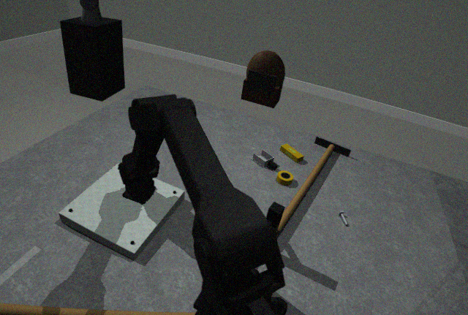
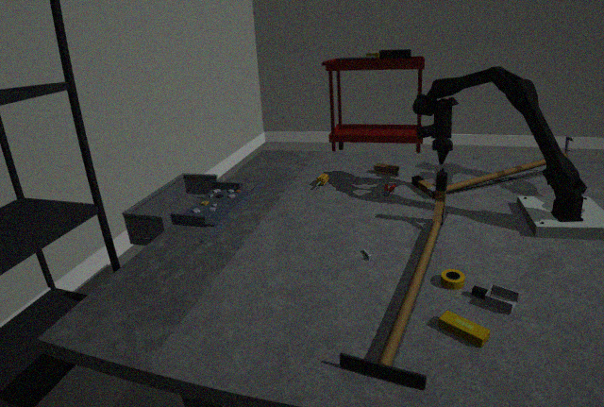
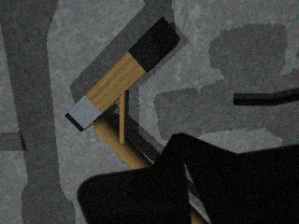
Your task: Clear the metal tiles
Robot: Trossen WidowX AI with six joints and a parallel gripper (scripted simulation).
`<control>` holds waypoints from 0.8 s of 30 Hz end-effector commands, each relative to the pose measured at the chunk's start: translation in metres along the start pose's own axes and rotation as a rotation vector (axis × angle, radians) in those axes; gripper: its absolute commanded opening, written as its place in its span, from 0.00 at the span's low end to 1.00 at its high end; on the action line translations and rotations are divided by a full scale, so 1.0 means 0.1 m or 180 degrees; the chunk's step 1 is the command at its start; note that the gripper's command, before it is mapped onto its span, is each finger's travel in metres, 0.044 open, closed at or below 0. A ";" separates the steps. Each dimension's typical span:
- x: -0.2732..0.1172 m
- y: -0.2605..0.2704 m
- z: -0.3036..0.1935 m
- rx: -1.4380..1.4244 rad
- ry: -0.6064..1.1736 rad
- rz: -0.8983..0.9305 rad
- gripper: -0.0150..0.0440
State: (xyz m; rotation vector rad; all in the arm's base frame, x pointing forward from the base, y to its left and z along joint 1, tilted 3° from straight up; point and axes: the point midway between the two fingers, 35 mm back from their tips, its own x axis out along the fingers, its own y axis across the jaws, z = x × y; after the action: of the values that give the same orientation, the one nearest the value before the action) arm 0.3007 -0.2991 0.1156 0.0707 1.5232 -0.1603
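The long scraper (image 1: 306,182) (image 2: 414,285) lies flat on the table, a wooden pole with a black blade (image 1: 332,146) (image 2: 382,371) at one end and a black grip (image 1: 275,213) (image 2: 440,180) at the other. My gripper (image 2: 441,157) (image 3: 178,139) is shut and empty, pointing down a little above that grip, not touching it. The wrist view shows a wooden pole (image 3: 117,140) below the fingers. Several small metal tiles (image 2: 214,198) lie in the grey catch box (image 2: 143,227) at the far end of the dark bench plate (image 2: 146,290).
A second wooden pole (image 2: 493,176) (image 3: 121,75) lies near the grip. A yellow tape roll (image 1: 284,177) (image 2: 452,279), a yellow level (image 1: 292,152) (image 2: 463,328), a metal bracket (image 1: 264,159) and a screw (image 1: 344,218) (image 2: 365,252) lie beside the scraper. A red cart (image 2: 376,131) stands behind.
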 end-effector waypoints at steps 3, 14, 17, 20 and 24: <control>-0.16 -0.01 0.03 0.0002 -0.0025 -0.0019 0.25; -0.48 -0.01 0.02 0.0002 -0.0025 -0.0018 0.25; -0.56 0.00 0.01 0.0002 -0.0025 -0.0018 0.25; -0.58 0.00 0.01 -0.0001 -0.0025 -0.0019 0.25; -0.58 0.08 0.07 -0.0082 -0.0031 -0.0025 0.25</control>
State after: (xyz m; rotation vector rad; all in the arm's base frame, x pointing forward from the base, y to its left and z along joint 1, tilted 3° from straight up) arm 0.3005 -0.2934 0.1719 0.0591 1.5165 -0.1570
